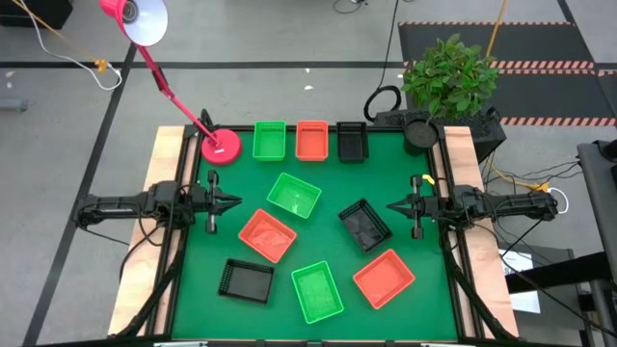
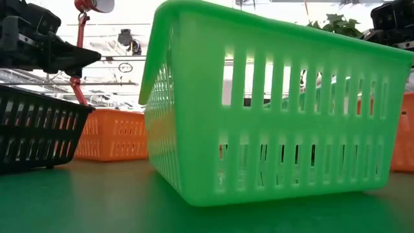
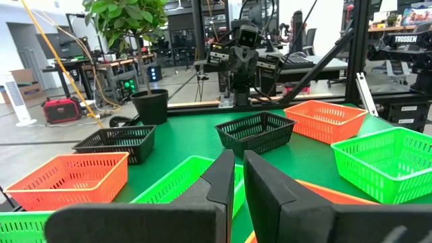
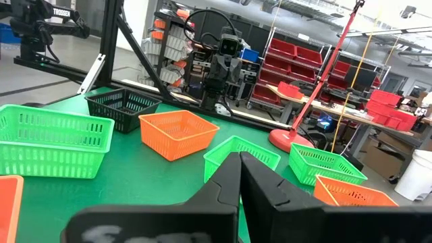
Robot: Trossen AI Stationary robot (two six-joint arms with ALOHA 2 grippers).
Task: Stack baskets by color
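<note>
Nine baskets rest flat on the green table (image 1: pixel 193 289). Along the far edge stand a green (image 1: pixel 270 141), an orange (image 1: pixel 311 140) and a black one (image 1: pixel 352 142). Mid-table lie a green (image 1: pixel 293 196), an orange (image 1: pixel 266 235) and a black basket (image 1: pixel 364 225). Nearer are a black (image 1: pixel 247 280), a green (image 1: pixel 317 292) and an orange one (image 1: pixel 384 278). My left gripper (image 1: pixel 231 203) hovers level at the left edge, its fingers (image 3: pixel 238 156) almost together around nothing. My right gripper (image 1: pixel 393 205) hovers level at the right edge, shut (image 4: pixel 239 156) and empty.
A pink lamp base (image 1: pixel 221 146) stands at the far left corner, and its arm leans out to the lamp head (image 1: pixel 135 17). A potted plant (image 1: pixel 448 77) and a black pot (image 1: pixel 420 130) sit at the far right corner. Wooden strips border the table's sides.
</note>
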